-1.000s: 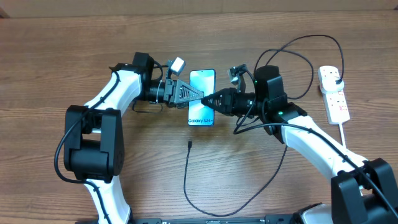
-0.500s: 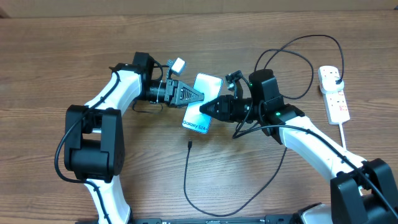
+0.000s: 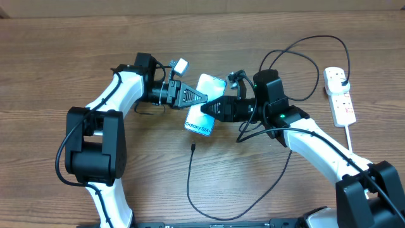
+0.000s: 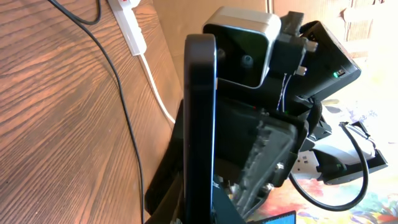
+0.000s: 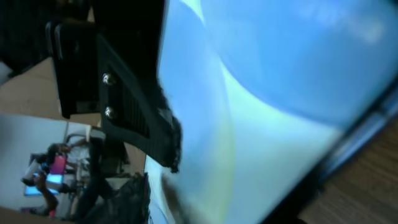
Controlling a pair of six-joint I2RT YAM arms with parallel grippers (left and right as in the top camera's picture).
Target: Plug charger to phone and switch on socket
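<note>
Overhead view: 2 arms meet at mid-bench over the phone (image 3: pixel 199 121), which sits askew with its "Galaxy S24" end toward the near edge. The left gripper (image 3: pixel 204 98) reaches its left long edge; the right gripper (image 3: pixel 207 109) overlaps its right side. The charger (image 3: pixel 190 183) loops across the wood-grain bench (image 3: pixel 63 50), its connector tip (image 3: pixel 192 147) lying free just below the phone, not touching it. The socket (image 3: pixel 342 101) lies well apart at the far right, with a white cord (image 3: pixel 350 136) trailing from it.

Left wrist view only: the phone (image 4: pixel 200 124) appears edge-on as a dark slab, with the right arm's grey camera housing (image 4: pixel 242 46) directly behind it.

Right wrist view only: the pale blue screen (image 5: pixel 280 93) fills the frame and 1 black finger (image 5: pixel 140 118) of the left gripper lies on it, so the left jaws pinch the phone. The right jaws are spread, not pressed together.

Surroundings: a pale strip borders the bench's far edge, and the wrist-view backgrounds are blurred.
</note>
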